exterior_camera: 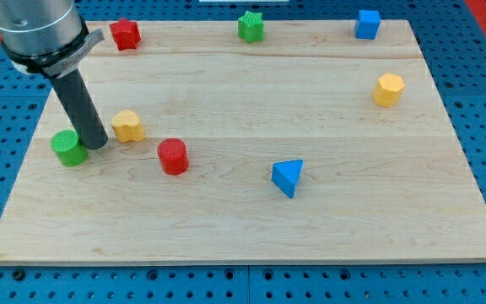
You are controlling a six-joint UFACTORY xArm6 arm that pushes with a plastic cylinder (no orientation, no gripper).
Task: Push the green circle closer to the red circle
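Observation:
The green circle (pixel 69 147) stands near the board's left edge. The red circle (pixel 173 156) stands to its right, a little lower in the view. My tip (pixel 96 144) is down on the board just right of the green circle, touching or nearly touching it, between it and a yellow block (pixel 127 126). The rod rises from the tip toward the view's top left.
A red block (pixel 125 34) at top left, a green star-like block (pixel 251 26) at top middle, a blue cube (pixel 366 24) at top right, a yellow hexagon block (pixel 388 89) at right, a blue triangle (pixel 287 176) at lower middle. The wooden board (pixel 243 228) lies on a blue pegboard.

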